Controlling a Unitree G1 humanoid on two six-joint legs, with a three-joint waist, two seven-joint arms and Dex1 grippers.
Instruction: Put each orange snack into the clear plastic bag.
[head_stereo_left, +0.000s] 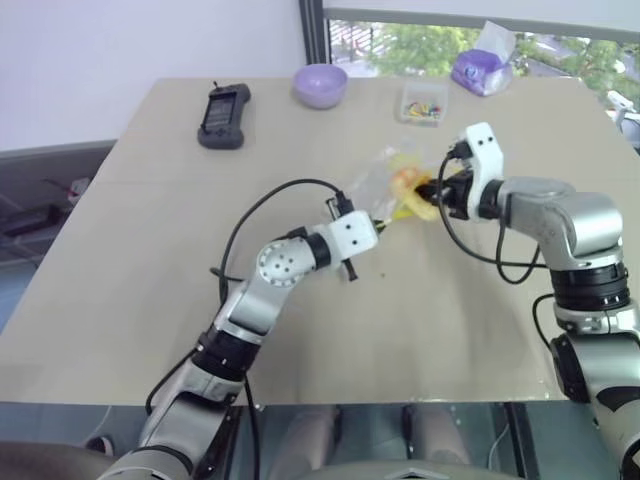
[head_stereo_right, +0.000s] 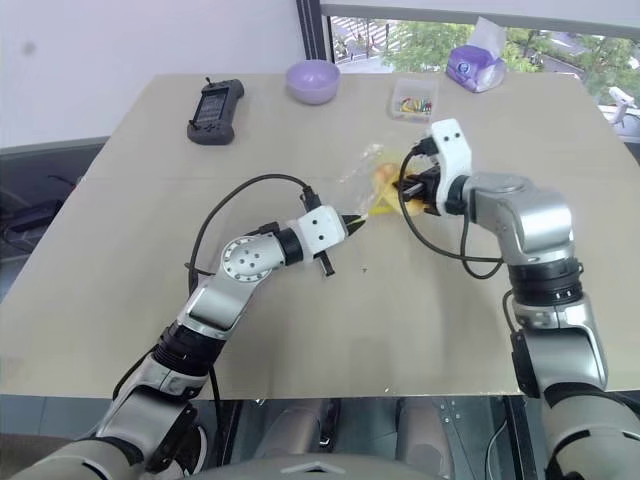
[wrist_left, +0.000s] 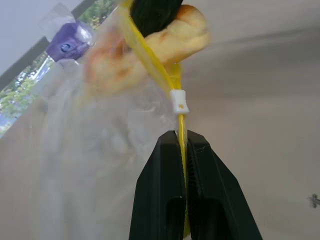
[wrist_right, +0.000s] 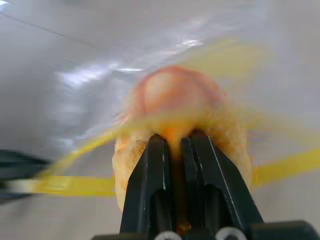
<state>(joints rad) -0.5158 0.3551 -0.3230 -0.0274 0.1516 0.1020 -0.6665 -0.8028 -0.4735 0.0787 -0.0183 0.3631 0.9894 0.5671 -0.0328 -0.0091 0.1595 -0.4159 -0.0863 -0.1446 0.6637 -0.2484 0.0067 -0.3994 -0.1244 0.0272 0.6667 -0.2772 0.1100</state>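
The clear plastic bag (head_stereo_left: 378, 178) hangs lifted over the middle of the table (head_stereo_left: 150, 250). My left gripper (wrist_left: 182, 136) is shut on its yellow zip strip (wrist_left: 176, 80), just below the white slider. My right gripper (wrist_right: 172, 141) is shut on an orange snack (wrist_right: 175, 97), a round orange-yellow bun. It comes from the right and holds the bun at the bag's mouth. In the left wrist view the snack (wrist_left: 190, 30) straddles the zip strip, one part behind the plastic and one part outside it. The two grippers (head_stereo_left: 425, 190) are close together, facing each other.
At the table's far side are a black handheld device (head_stereo_left: 224, 115), a purple bowl (head_stereo_left: 320, 84), a small clear box of colourful bits (head_stereo_left: 423, 103) and a purple wrapped pack (head_stereo_left: 482, 68). A window runs behind the far right edge.
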